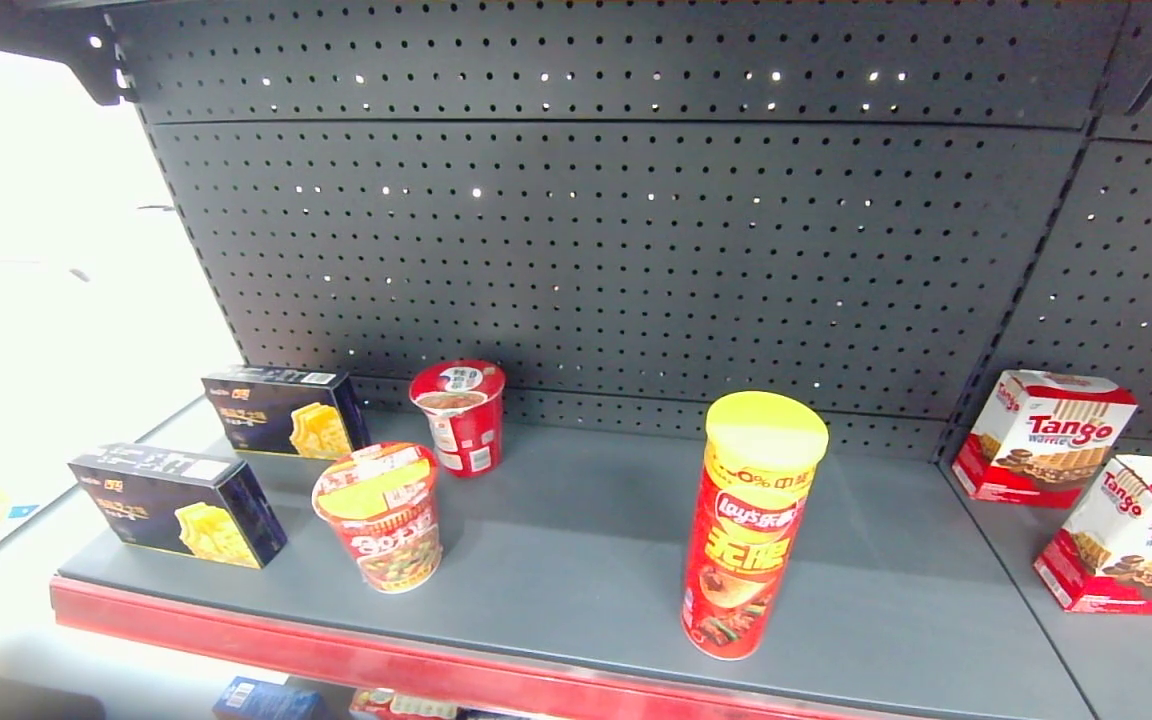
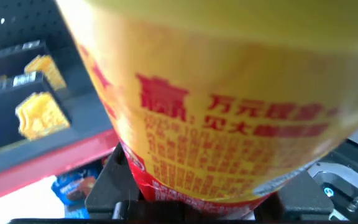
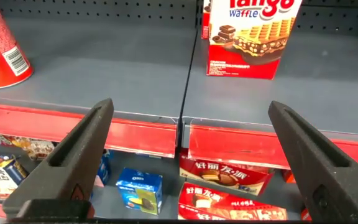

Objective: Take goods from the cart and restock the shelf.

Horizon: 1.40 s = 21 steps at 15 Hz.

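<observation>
I logged: left tool (image 2: 207, 191) clenched on yellow-red can (image 2: 229, 93), just off the shelf (image 1: 576, 540) front edge (image 1: 336, 655). Right tool (image 3: 190, 106) released, facing that edge. Bare shelf room lay between noodle cup (image 1: 381, 515) and chip can (image 1: 751, 520).

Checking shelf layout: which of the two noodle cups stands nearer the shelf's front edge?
The yellow-lidded cup; the red-lidded cup stands farther back, close to the pegboard.

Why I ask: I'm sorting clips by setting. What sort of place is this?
Probably a shop aisle: a pegboard-backed shelf with a red front rail, holding a crisp tube, cup noodles and wafer boxes.
</observation>
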### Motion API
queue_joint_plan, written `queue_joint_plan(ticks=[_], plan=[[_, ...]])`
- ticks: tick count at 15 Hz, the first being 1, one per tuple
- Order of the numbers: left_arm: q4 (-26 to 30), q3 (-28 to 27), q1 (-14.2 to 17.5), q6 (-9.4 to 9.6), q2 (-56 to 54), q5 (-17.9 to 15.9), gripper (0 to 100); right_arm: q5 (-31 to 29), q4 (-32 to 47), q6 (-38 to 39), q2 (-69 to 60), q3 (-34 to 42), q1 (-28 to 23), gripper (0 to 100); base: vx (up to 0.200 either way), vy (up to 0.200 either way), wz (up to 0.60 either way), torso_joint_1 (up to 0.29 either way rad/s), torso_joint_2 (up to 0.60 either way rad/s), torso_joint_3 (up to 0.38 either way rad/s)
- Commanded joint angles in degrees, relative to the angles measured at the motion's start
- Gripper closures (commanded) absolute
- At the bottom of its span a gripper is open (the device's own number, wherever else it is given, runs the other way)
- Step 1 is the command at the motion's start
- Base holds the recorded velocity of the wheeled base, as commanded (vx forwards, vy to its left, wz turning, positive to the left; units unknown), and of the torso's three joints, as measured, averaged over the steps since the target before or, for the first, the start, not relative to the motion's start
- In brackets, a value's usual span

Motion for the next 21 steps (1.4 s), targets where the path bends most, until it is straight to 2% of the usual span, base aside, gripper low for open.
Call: queue_joint_plan(ticks=[1, 4, 5, 6, 10, 13, 15, 16, 18, 21], plan=[[-6.5, -2.4, -1.6, -0.09, 14.6, -0.9, 100, 0.0, 0.0, 0.0, 0.1, 0.0, 0.1, 0, 0.000, 0.000, 0.00, 0.000, 0.00, 0.000], [-20.1, -4.2, -1.4, -0.53, 27.8, -3.4, 100, 0.0, 0.0, 0.0, 0.1, 0.0, 0.1, 0, 0.000, 0.000, 0.00, 0.000, 0.00, 0.000], [-21.9, -4.5, -1.4, -1.14, 29.5, -3.5, 100, 0.0, 0.0, 0.0, 0.1, 0.0, 0.1, 0, 0.000, 0.000, 0.00, 0.000, 0.00, 0.000], [-24.8, -5.0, -1.4, -2.64, 32.3, -3.7, 100, 0.0, 0.0, 0.0, 0.1, 0.0, 0.1, 0, 0.000, 0.000, 0.00, 0.000, 0.00, 0.000], [-25.1, -5.2, -1.6, -3.08, 34.2, -7.7, 100, 0.0, 0.0, 0.0, 0.1, 0.0, 0.1, 0, 0.000, 0.000, 0.00, 0.000, 0.00, 0.000], [-25.6, -6.0, -4.0, -3.08, 39.0, -7.8, 100, 0.0, 0.0, 0.0, 0.1, 0.0, 0.1, 0, 0.000, 0.000, 0.00, 0.000, 0.00, 0.000], [-30.0, -7.0, -5.5, -3.17, 43.9, -7.8, 100, 0.0, 0.0, 0.1, 0.1, 0.0, 0.1, 0, 0.000, 0.000, 0.00, 0.000, 0.00, 0.000], [-32.9, -8.4, -5.5, -3.43, 46.7, -7.8, 100, 0.0, 0.0, 0.0, 0.1, -0.1, 0.1, 0, 0.000, 0.000, 0.00, 0.000, 0.00, 0.000], [-34.7, -11.8, -5.5, -3.43, 50.7, -7.8, 100, 0.0, 0.0, 0.0, 0.1, -0.1, 0.1, 0, 0.000, 0.000, 0.00, 0.000, 0.00, 0.000], [-34.8, -13.3, -6.0, -3.34, 54.3, -7.9, 100, 0.1, 0.1, 0.0, 0.1, -0.1, 0.1, 0, 0.000, 0.000, 0.00, 0.000, 0.00, 0.000]])
